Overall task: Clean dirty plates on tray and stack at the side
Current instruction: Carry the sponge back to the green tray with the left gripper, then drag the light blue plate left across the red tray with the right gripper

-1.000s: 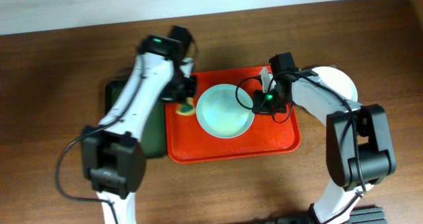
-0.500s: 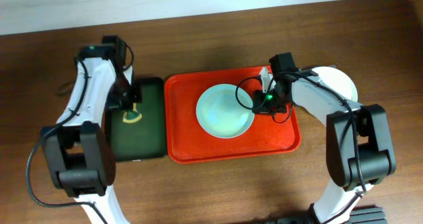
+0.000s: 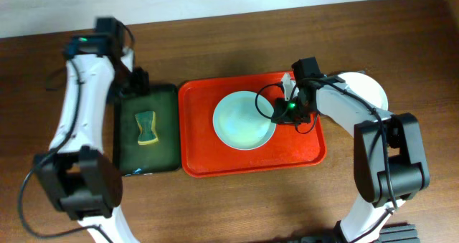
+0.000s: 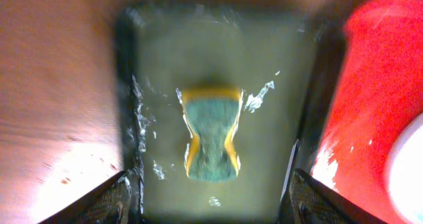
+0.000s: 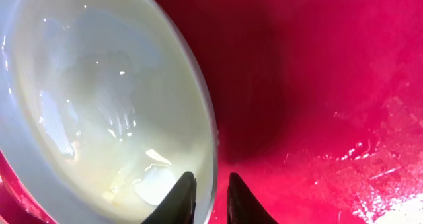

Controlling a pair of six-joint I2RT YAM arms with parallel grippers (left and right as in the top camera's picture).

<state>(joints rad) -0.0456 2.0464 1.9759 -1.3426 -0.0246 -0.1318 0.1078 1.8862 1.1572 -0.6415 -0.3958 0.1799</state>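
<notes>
A pale mint plate (image 3: 242,121) lies in the red tray (image 3: 208,160); its wet inside (image 5: 99,92) shows faint yellow smears. My right gripper (image 3: 285,110) is at its right rim. In the right wrist view the right gripper (image 5: 211,196) straddles that rim, jaws slightly apart, a sliver of gap on each side. A second, white plate (image 3: 369,91) rests on the table right of the tray, partly under the right arm. My left gripper (image 3: 138,82) hovers over the far end of the dark green tray (image 3: 166,128). It stands wide open (image 4: 211,174) and empty.
A yellow-and-green sponge (image 3: 147,127) lies loose in the wet green tray (image 4: 277,78), below the left fingers (image 4: 112,201). The red tray's corner (image 4: 383,85) sits just right of it. Brown wooden table (image 3: 237,207) surrounds both trays; a pale wall runs along the far edge.
My left arm swung left from the red tray to the green tray, released the sponge there, and drew back toward the far edge. The right arm and plate have not moved.
</notes>
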